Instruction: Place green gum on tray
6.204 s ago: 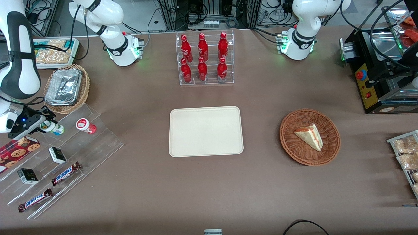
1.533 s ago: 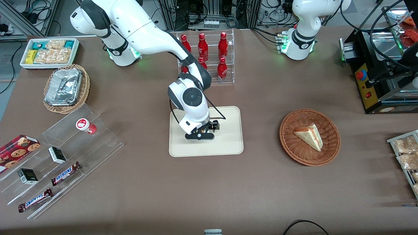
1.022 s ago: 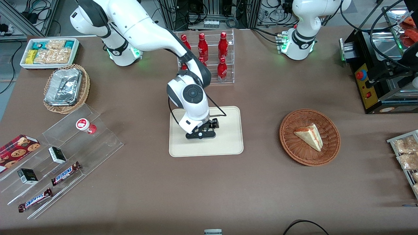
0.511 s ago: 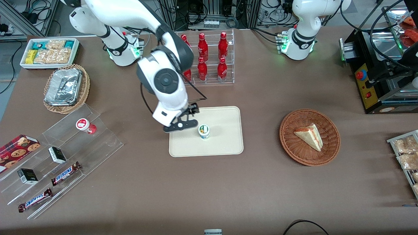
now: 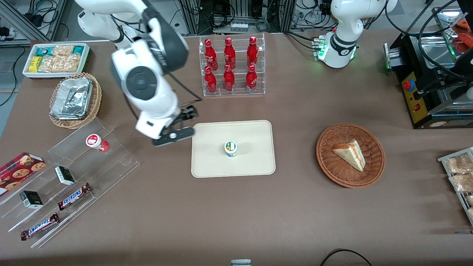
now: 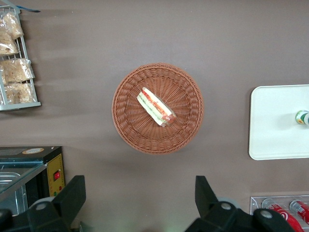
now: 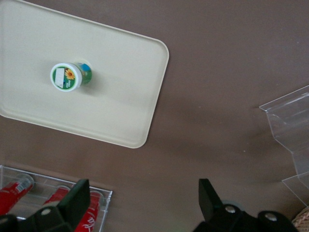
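The green gum (image 5: 231, 149) stands upright on the beige tray (image 5: 255, 164), near its middle, green-and-white lid up. It also shows in the right wrist view (image 7: 67, 76) on the tray (image 7: 120, 101), and at the edge of the left wrist view (image 6: 302, 117) on the tray (image 6: 273, 130). My right gripper (image 5: 181, 123) is open and empty. It hangs high above the bare table just off the tray's edge, toward the working arm's end. In the right wrist view the gripper (image 7: 145, 198) has its fingers spread wide over brown table.
A red-lidded bottle (image 5: 97, 142) sits on the clear stepped stand (image 5: 111, 162) with snack bars. A rack of red bottles (image 5: 231, 66) stands farther from the camera than the tray. A wicker basket (image 5: 332, 162) with a sandwich lies toward the parked arm's end.
The gripper let go of the green gum on the tray, then rose and moved away toward the working arm's end of the table. The gum stays upright.
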Robot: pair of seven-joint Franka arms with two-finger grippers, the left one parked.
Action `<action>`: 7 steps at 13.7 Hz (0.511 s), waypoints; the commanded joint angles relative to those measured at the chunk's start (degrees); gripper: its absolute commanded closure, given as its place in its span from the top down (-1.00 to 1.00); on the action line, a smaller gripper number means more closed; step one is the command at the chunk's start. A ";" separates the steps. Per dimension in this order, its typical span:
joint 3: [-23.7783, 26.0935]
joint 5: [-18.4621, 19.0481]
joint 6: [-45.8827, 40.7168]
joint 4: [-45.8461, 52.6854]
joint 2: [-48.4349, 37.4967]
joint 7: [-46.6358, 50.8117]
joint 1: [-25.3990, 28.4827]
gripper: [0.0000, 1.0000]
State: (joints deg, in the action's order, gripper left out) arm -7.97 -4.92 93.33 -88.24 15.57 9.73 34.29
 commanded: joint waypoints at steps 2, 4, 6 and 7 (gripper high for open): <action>0.59 0.53 -1.14 -3.85 -5.09 -8.04 -7.55 1.00; 0.59 0.62 -0.70 -6.23 -7.30 -8.67 -11.59 1.00; 1.11 0.62 -1.31 -6.42 -8.53 -8.76 -16.07 1.00; 1.29 0.53 -1.40 -7.46 -9.32 -8.85 -18.18 1.00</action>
State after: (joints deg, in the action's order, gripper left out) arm -7.81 -4.89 92.33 -92.49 9.50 1.12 19.66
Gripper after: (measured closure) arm 0.000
